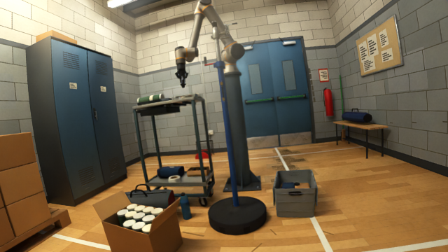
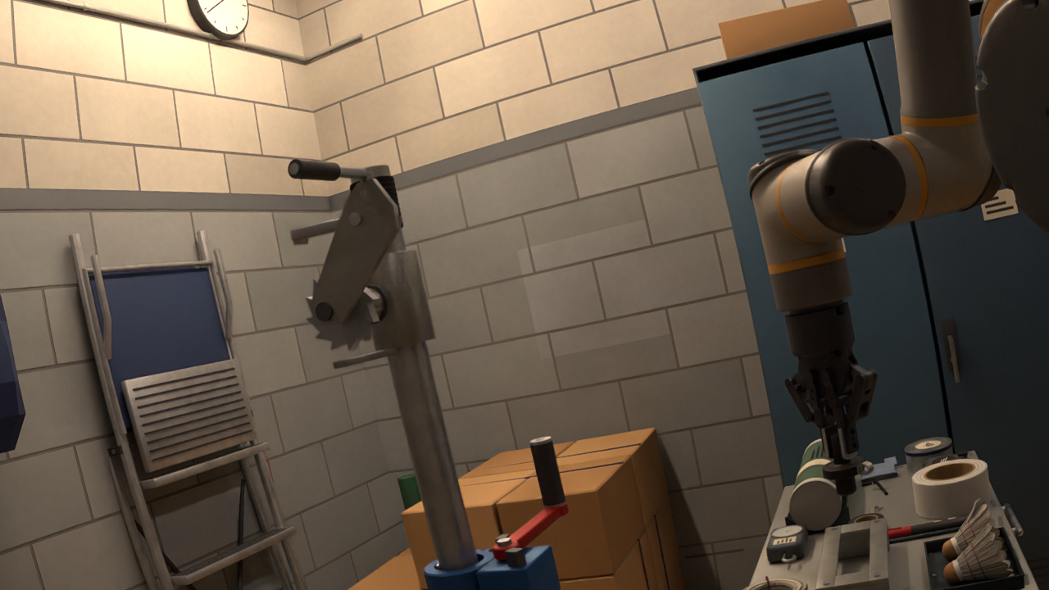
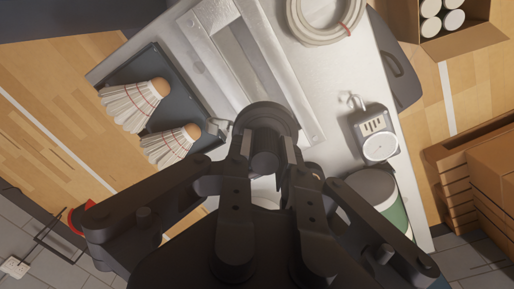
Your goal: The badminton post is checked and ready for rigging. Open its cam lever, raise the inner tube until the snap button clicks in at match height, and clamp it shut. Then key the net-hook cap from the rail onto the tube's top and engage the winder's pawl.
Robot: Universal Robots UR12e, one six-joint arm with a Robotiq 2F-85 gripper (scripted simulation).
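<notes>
The dark net-hook cap (image 3: 265,143) hangs in my gripper (image 3: 266,149), whose two fingers sit on either side of its ribbed stem. I hold it above the cart's metal rail (image 3: 248,68), at the cart's top (image 1: 171,101). In the second side camera the cap (image 2: 843,477) sits just under my fingertips (image 2: 840,455), clear of the tray. The badminton post (image 1: 227,133) stands on its round black base (image 1: 237,214) to the right of the cart. Its grey inner tube (image 2: 433,455) rises from the blue collar with the red cam lever (image 2: 539,514). The winder (image 2: 359,271), with ratchet wheel and crank, sits at the tube's upper part.
The blue locker (image 1: 75,119) stands behind the cart. On the cart lie two shuttlecocks (image 3: 151,111), a tension gauge (image 3: 375,134), a cord coil (image 3: 320,21), tape rolls and a green tube (image 3: 388,201). On the floor are a grey crate (image 1: 295,192) and an open box of tubes (image 1: 140,224).
</notes>
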